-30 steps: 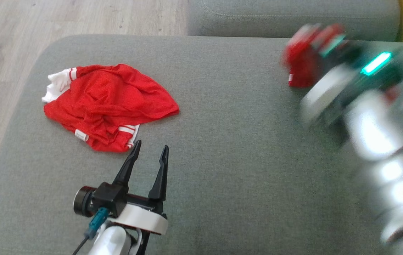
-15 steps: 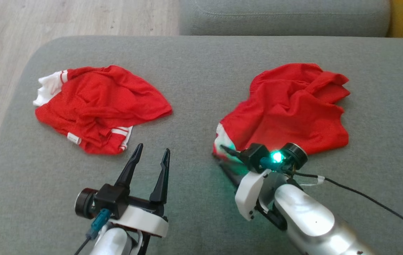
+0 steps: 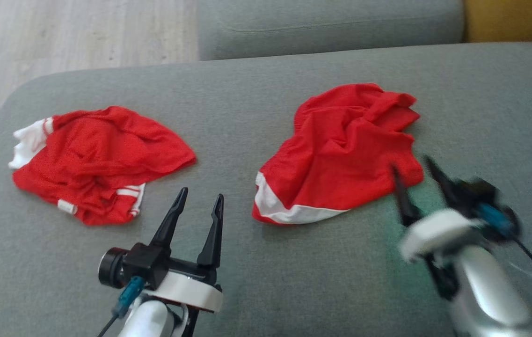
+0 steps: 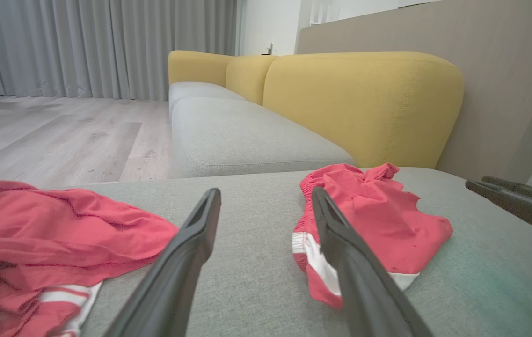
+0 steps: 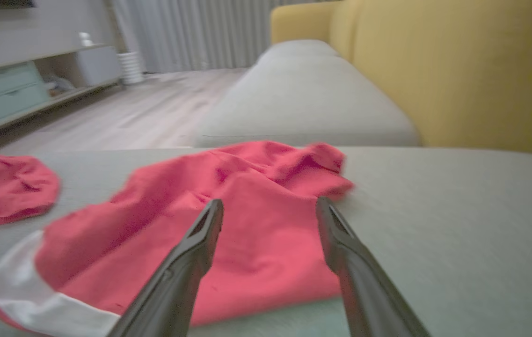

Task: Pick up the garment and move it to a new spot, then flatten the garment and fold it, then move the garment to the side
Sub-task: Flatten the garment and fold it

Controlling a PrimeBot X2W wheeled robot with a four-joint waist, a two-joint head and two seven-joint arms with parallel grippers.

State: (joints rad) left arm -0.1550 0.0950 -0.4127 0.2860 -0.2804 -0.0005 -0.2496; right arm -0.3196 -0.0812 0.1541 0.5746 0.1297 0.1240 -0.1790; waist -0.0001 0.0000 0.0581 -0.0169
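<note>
Within the last second the right end effector [image 3: 411, 166] has carried the crumpled red mesh garment with a white hem band [image 3: 340, 154] across, laid it on the grey fabric sofa seat [image 3: 294, 281] and let go. Its two dark fingers are now spread wide and empty, blurred with motion just off the garment's near right edge. The garment lies in a rumpled heap right of centre, well apart from the second red garment with white striped trim [image 3: 97, 159] at the left. The left end effector [image 3: 200, 196] hovers between the two heaps, fingers spread, holding nothing. The move to a new spot looks done, so flattening comes next, and the bunched far corner will likely need pulling out.
</note>
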